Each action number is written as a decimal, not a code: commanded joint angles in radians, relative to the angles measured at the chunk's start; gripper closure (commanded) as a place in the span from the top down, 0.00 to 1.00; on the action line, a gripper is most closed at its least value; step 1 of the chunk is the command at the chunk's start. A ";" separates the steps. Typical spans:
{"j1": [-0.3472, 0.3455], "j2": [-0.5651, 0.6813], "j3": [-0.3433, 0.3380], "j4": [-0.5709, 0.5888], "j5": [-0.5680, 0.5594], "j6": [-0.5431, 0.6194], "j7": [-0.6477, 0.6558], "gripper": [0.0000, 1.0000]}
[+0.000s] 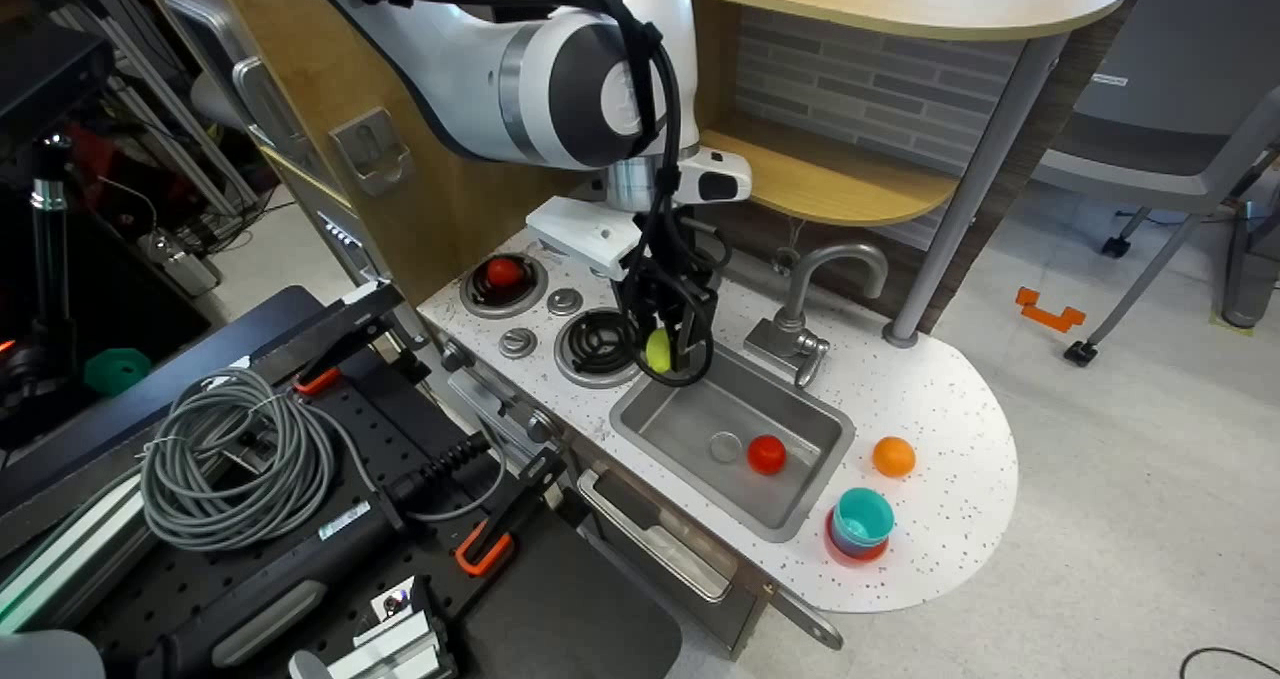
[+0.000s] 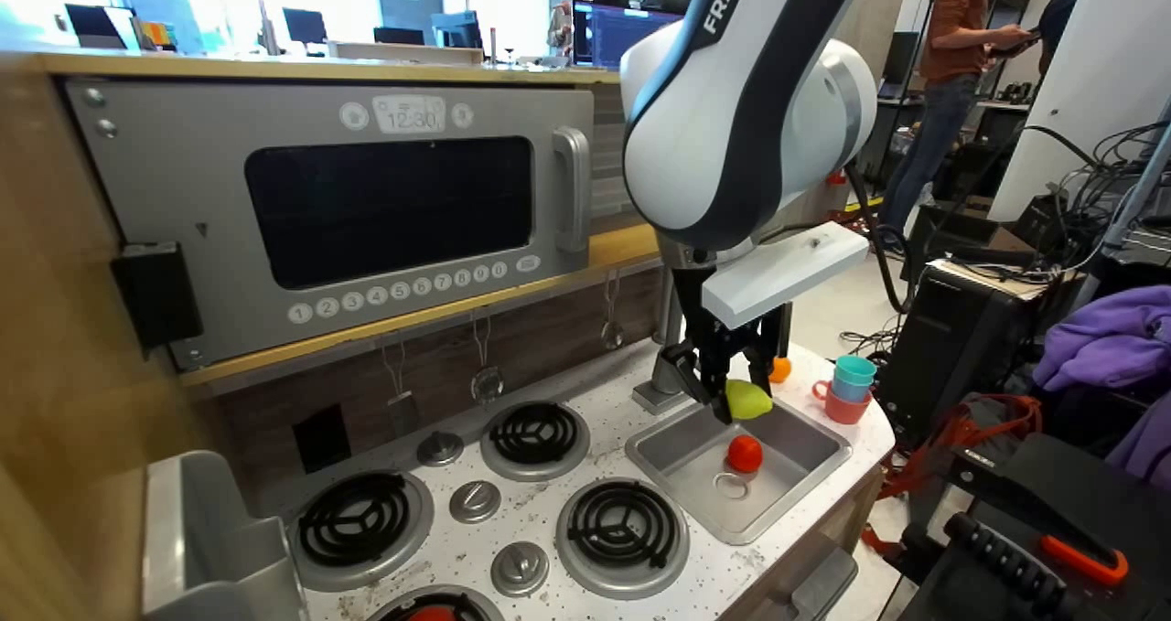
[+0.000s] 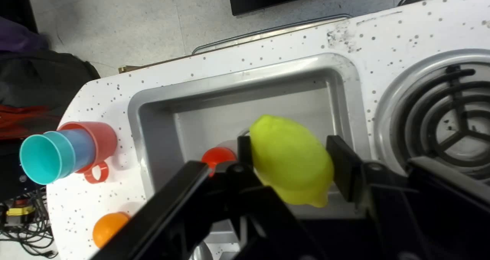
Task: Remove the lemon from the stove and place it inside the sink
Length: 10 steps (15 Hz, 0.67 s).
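The yellow-green lemon (image 3: 291, 158) is between the two black fingers of my gripper (image 3: 292, 152) in the wrist view, with a pad against each side. In both exterior views the lemon (image 1: 658, 350) (image 2: 748, 400) hangs from the gripper (image 1: 678, 339) (image 2: 734, 388), above the sink end closest to the burners. The grey metal sink (image 1: 690, 424) (image 2: 682, 461) (image 3: 206, 118) is below it. The stove burner beside the sink (image 1: 596, 347) (image 2: 624, 537) bears nothing. The gripper's fingers are partly hidden by cables in an exterior view.
A red ball-like object (image 1: 767, 455) (image 2: 745, 454) lies in the sink. The faucet (image 1: 820, 279) rises behind the sink. An orange (image 1: 893, 456) and stacked cups (image 1: 862, 521) stand on the counter past the sink. A red object (image 1: 504, 272) sits on a far burner.
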 commanded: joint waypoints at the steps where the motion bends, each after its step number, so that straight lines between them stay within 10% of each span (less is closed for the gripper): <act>1: -0.022 0.000 -0.007 0.002 -0.013 0.013 0.011 0.26; 10: -0.027 -0.009 -0.041 -0.045 -0.025 0.162 0.031 0.26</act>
